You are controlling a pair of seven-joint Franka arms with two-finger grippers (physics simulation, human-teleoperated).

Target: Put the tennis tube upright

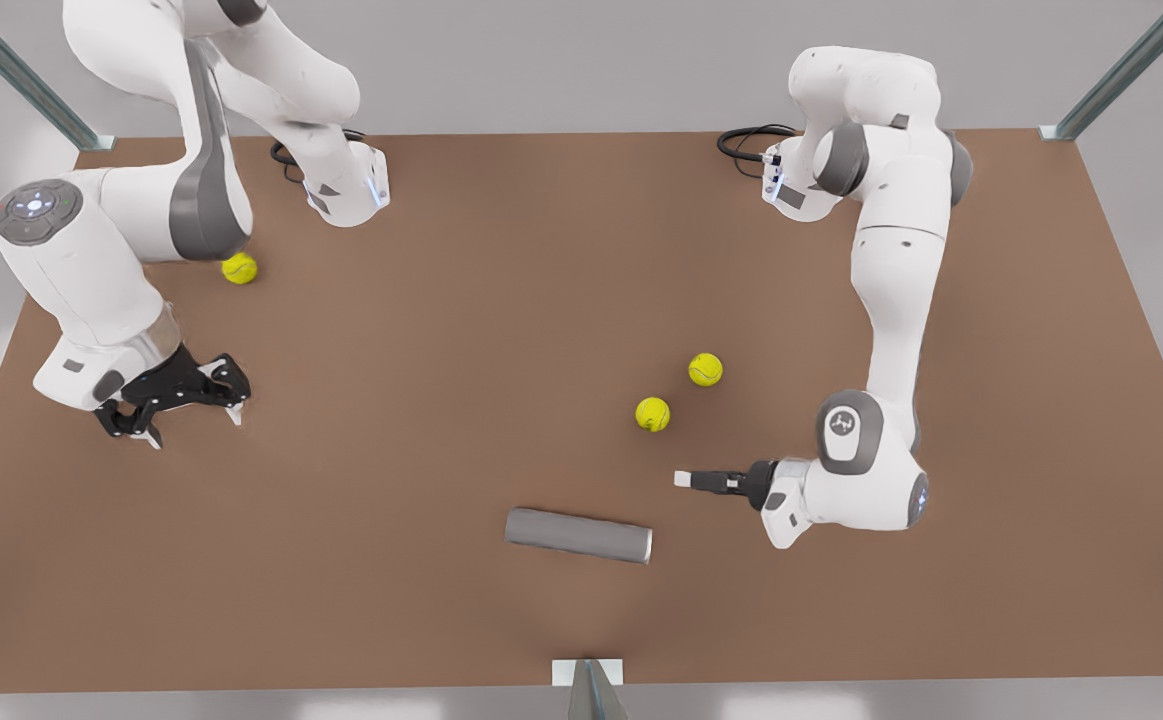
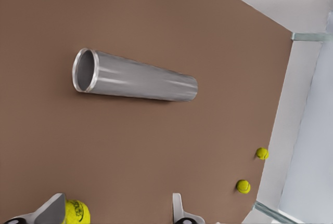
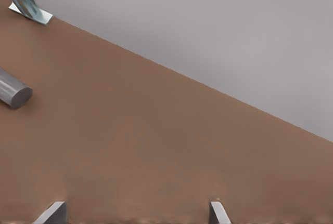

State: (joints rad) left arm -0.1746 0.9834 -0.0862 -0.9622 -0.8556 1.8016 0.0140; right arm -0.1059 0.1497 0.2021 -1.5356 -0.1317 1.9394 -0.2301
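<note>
Surface (image 1: 501,300): a flat matte brown top. Light grey wall and floor surround it. Slanted metal struts (image 1: 26,80) meet it at both far corners on small brackets. A third bracket (image 1: 588,672) sits at the middle of the near edge. Black cables (image 1: 746,140) loop beside each arm base at the far side.

Tennis tube (image 1: 578,535): lying on its side on the near half of the surface, well clear of the edge. The silvery rim end points to the front view's right, the plain grey end to its left. The left wrist view looks at the open rim end (image 2: 85,70).

Tennis balls: two (image 1: 652,413) (image 1: 705,370) lie near each other, beyond the tube's rim end. A third (image 1: 239,268) lies far off at the front view's left, just beside the elbow of the arm there.

Left gripper (image 1: 682,479): on the arm at the front view's right, held low and level. It points toward the front view's left and hangs just beyond the tube's rim end, apart from it. Its fingers (image 2: 52,209) stand apart with nothing between them, and a ball shows right beside one of them.

Right gripper (image 1: 194,427): on the arm at the front view's left, low over bare surface and well apart from the tube. Its fingertips (image 3: 54,212) are spread and hold nothing. The tube's closed end (image 3: 18,95) shows off in its wrist view.
</note>
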